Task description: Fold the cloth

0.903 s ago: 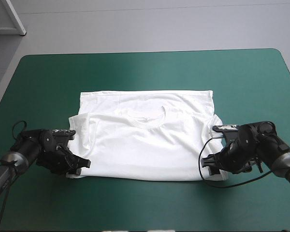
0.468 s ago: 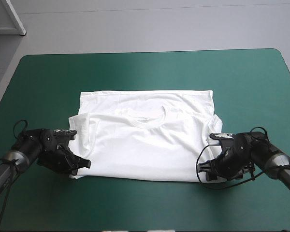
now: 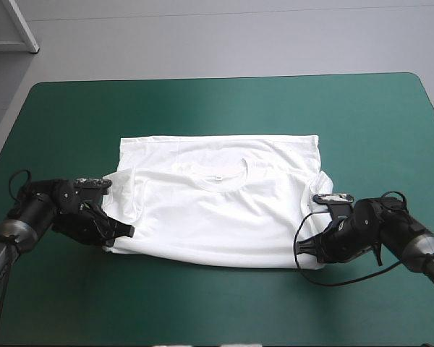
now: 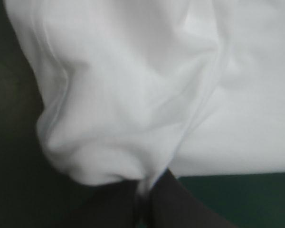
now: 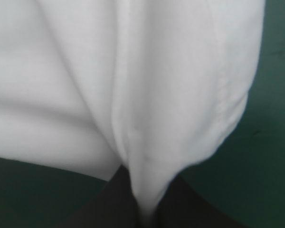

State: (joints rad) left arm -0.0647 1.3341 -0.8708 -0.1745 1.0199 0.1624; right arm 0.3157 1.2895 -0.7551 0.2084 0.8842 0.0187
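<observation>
The left gripper (image 3: 121, 232) lay low at the near left corner of the T-shirt (image 3: 217, 217), its black fingers pinched on the hem. The right gripper (image 3: 309, 248) clamped the near right corner likewise. Both arms reached inward, close to the T-shirt's sides.

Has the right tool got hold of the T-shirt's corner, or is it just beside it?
Got hold of it. The right wrist view shows the right tool shut on the T-shirt, white fabric pinched between its black fingers.
</observation>
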